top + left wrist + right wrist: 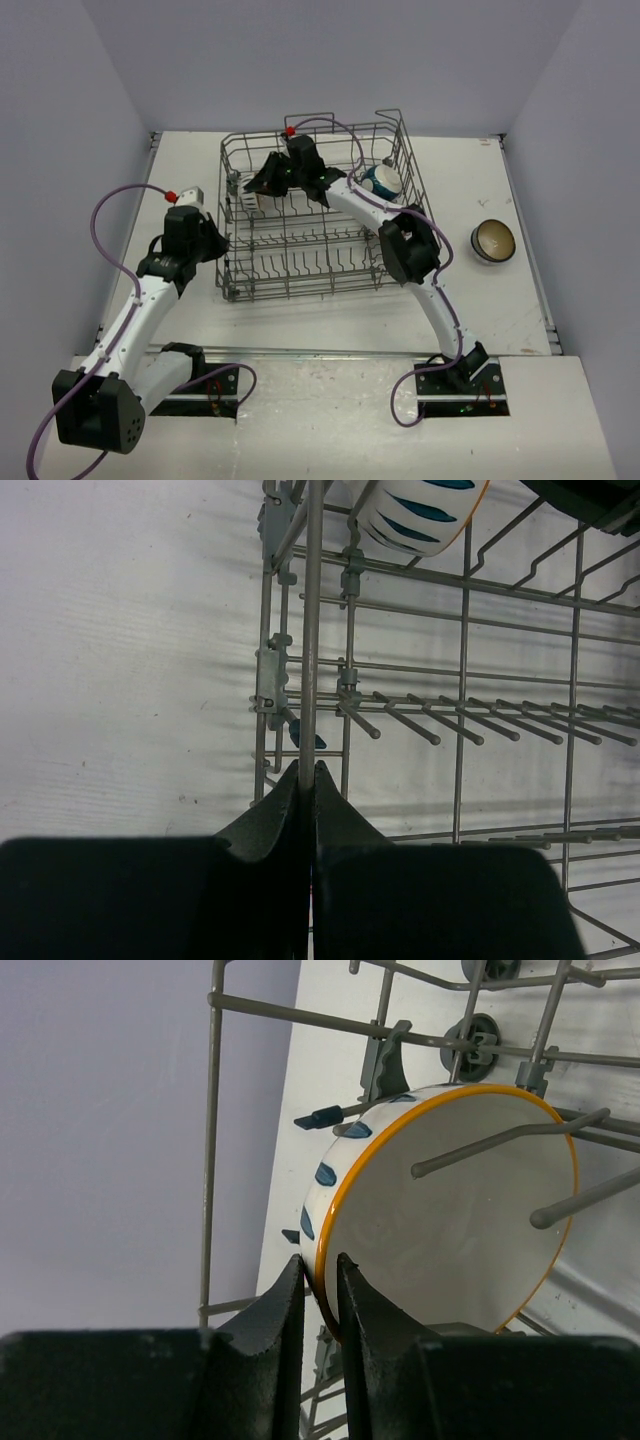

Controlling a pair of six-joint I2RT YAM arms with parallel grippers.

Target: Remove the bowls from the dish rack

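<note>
The grey wire dish rack point(300, 262) stands mid-table. A white bowl with blue stripes and an orange rim point(450, 1210) stands on edge between tines at the rack's back left point(246, 201). My right gripper point(320, 1265) reaches in from the right point(264, 182) and is shut on this bowl's rim, one finger inside and one outside. My left gripper point(308, 770) is shut on the top rail of the rack's left side point(222, 238). A teal-white bowl point(382, 180) sits in the rack's back right corner. A dark brown bowl with a cream inside point(493, 241) rests on the table to the right of the rack.
Rows of upright tines point(450, 720) fill the rack floor, and two tines point(480, 1150) cross in front of the held bowl's inside. The rack's raised side wires point(212, 1140) stand close by the right gripper. Grey walls enclose the table on three sides.
</note>
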